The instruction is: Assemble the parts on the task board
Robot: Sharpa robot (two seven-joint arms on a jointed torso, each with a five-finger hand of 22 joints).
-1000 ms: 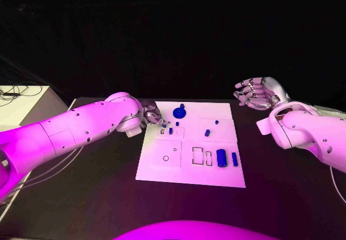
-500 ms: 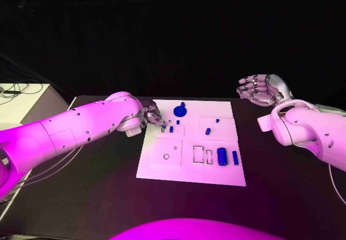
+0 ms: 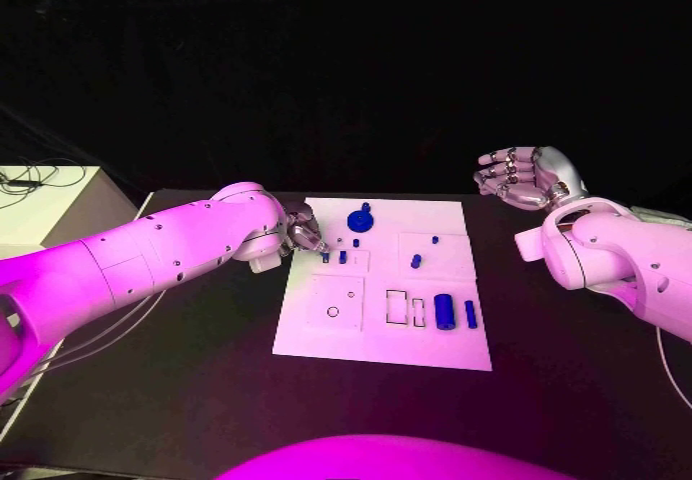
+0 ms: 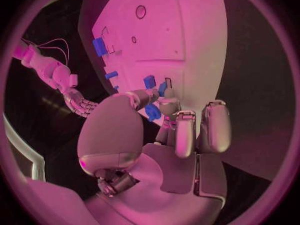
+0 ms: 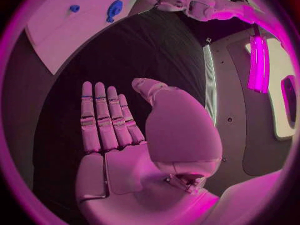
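Note:
The white task board lies in the middle of the black table. Standing or lying on it are a round blue part, small blue pegs and two blue blocks near its right side. My left hand hovers at the board's far left edge, with its fingertips over the small slots there. In the left wrist view it pinches a small blue part between thumb and finger, just above the board. My right hand is raised beyond the board's far right corner, fingers straight, holding nothing.
A pale box stands off the table's left edge. Outlined rectangular slots and a round hole mark the board's near half. Bare black table lies left, right and in front of the board.
My right hand has stayed almost where it was. My left hand stays at the board's far left edge, almost unmoved.

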